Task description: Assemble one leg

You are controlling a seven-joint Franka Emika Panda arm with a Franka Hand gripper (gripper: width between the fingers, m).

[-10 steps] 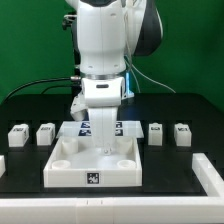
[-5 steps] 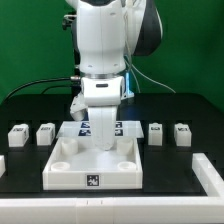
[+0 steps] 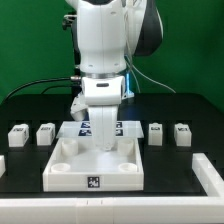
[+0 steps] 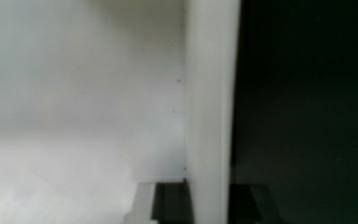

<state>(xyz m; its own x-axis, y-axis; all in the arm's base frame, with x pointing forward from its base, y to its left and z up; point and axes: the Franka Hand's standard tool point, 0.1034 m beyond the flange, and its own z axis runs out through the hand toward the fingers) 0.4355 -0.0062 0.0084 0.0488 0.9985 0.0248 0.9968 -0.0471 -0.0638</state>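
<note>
You have four legs standing on the black table (image 3: 30,105). At the exterior view's left, the outer left leg (image 3: 17,132) and the inner left leg (image 3: 46,131) stand near each other, not touching. The white square panel (image 3: 70,165) lies at centre with a tag on its front edge. The gripper (image 3: 103,149) straddles the panel's back wall, but its opening cannot be told. The wrist view shows the panel's wall between the fingers, with blurred white on one side and black on the other. To the right stand the inner right leg (image 3: 155,131) and the outer right leg (image 3: 181,131).
</note>
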